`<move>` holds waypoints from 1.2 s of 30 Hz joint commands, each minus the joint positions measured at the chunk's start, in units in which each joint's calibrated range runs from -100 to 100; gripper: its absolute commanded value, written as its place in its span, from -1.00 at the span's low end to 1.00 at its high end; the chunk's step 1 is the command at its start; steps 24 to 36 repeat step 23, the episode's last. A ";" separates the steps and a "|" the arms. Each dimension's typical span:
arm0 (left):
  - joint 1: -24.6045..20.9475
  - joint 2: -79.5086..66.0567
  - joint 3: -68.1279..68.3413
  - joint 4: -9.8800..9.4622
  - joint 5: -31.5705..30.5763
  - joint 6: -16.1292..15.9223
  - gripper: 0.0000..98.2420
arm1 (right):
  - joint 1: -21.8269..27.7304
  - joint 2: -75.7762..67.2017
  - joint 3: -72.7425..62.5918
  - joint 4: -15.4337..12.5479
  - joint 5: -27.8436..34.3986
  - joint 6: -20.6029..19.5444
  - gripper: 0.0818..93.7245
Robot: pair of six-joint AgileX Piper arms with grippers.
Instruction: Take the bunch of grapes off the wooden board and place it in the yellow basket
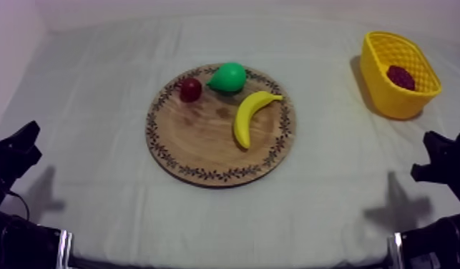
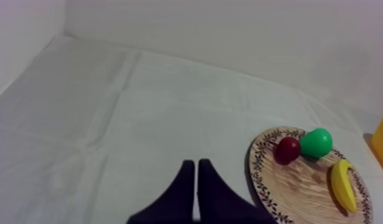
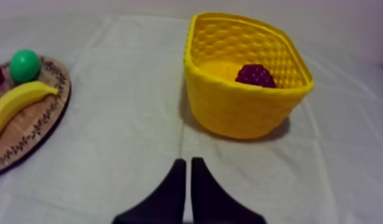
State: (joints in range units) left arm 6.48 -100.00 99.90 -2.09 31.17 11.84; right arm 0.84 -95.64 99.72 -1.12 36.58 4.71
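Observation:
The dark purple bunch of grapes (image 1: 400, 76) (image 3: 255, 75) lies inside the yellow basket (image 1: 379, 75) (image 3: 229, 107) at the table's far right. The round wooden board (image 1: 197, 139) (image 2: 295, 182) (image 3: 33, 128) sits mid-table with a banana (image 1: 249, 117), a green pear (image 1: 228, 76) and a small red fruit (image 1: 190, 89) on it. My left gripper (image 1: 21, 143) (image 2: 196, 170) hovers at the left, shut on nothing, left of the board. My right gripper (image 1: 436, 154) (image 3: 188, 167) hovers at the right, fingers together, in front of the basket.
Bare cloth stretches between the board and the basket and along the table's front. A pale wall runs behind the table's far edge.

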 commanded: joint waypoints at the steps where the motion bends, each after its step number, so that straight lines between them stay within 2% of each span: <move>1: 0.00 0.00 -0.02 -0.04 -0.05 0.00 -1.00 | 0.00 -0.03 0.06 0.02 0.03 3.94 -0.99; 8: 0.00 0.00 -0.02 -0.04 -0.05 0.00 -1.00 | 0.00 -0.03 0.06 0.02 0.03 5.82 -0.99; 36: 0.00 0.00 -0.02 -0.04 -0.05 0.00 -1.00 | 0.00 -0.03 0.06 0.02 0.03 5.97 -0.99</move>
